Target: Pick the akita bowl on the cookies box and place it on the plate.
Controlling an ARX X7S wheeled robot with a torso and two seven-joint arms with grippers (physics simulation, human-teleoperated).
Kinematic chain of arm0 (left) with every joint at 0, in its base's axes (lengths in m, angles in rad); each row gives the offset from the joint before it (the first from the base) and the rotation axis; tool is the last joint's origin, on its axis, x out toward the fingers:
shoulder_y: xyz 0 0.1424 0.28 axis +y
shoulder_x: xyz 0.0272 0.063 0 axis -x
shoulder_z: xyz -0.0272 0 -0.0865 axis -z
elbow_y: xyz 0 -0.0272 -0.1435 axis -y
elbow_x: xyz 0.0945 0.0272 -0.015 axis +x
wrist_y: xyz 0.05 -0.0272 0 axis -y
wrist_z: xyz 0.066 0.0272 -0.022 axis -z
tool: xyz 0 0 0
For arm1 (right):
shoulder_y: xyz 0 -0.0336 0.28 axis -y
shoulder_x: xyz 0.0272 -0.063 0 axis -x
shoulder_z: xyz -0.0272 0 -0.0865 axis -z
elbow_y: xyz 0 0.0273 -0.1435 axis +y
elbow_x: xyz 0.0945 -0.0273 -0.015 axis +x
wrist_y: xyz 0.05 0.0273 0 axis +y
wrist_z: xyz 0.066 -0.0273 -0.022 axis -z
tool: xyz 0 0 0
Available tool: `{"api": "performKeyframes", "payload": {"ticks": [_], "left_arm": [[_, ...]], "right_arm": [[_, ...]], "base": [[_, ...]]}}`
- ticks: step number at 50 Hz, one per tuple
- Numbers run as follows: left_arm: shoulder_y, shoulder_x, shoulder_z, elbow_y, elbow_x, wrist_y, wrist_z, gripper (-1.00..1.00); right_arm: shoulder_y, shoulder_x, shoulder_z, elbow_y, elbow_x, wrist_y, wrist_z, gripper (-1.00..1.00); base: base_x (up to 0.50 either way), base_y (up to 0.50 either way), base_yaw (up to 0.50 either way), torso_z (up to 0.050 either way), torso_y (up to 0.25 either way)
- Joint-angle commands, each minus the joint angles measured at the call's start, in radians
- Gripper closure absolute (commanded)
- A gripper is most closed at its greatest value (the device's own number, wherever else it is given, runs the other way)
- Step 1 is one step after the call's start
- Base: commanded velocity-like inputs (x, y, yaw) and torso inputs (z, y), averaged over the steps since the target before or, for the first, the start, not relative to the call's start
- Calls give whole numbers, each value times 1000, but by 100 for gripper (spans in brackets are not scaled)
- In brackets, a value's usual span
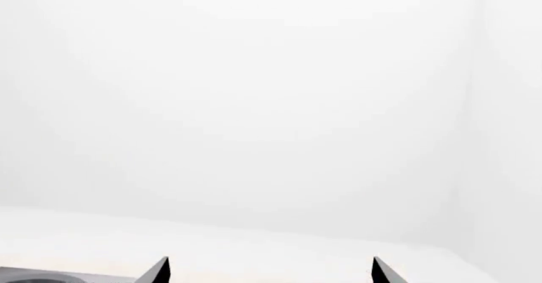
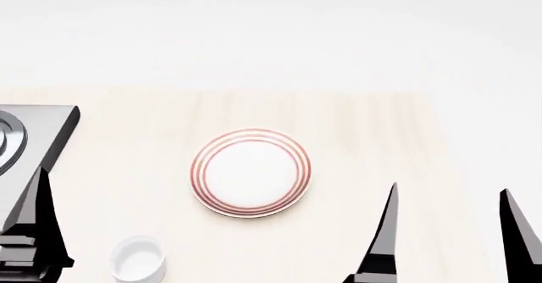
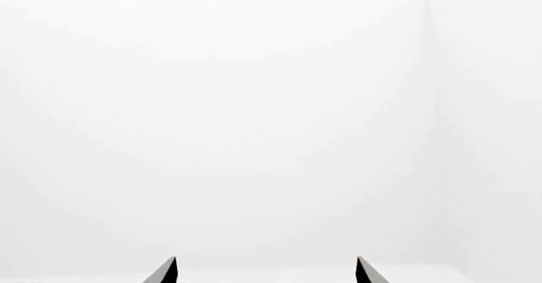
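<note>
The plate [image 2: 251, 172] lies at the middle of the head view on the pale table [image 2: 407, 137], with nothing on it. The akita bowl and the cookies box are not visible in any view, so I cannot tell which arm is nearer to them. The right gripper [image 2: 449, 232], at the lower right, is spread wide and holds nothing. The left gripper [image 1: 269, 271] also stands open.

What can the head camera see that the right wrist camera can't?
Only the head view shows the pale wooden table, the red-ringed plate, a small white cup and the corner of a grey stove. Only the right wrist view shows a bare white wall corner. Both show the right gripper, its dark fingertips apart and empty. Neither shows the bowl or cookies box.
</note>
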Motion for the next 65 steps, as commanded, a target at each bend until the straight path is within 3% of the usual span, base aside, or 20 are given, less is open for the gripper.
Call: {"api": "performKeyframes", "payload": {"ticks": [1,11,55,65], "left_arm": [[-8,-16,-3,-1,-29,-19,5,-100],[-14,-24,-10,0,-31,-3,7,-100],[-20,-37,-19,-15,-37,-9,-30,-100],[-28,-47,4,-21,-33,-43,-39,-100]], "right_arm": [[3,22,18,-15,12,22,7,-100],[3,36,37,-21,14,27,17,-100],[-3,55,20,-12,1,15,24,-100],[18,69,-8,17,17,60,10,-100]], "base": [[0,0,0,50,0],[0,0,0,5,1],[0,0,0,5,-250],[0,0,0,1,-16]]}}
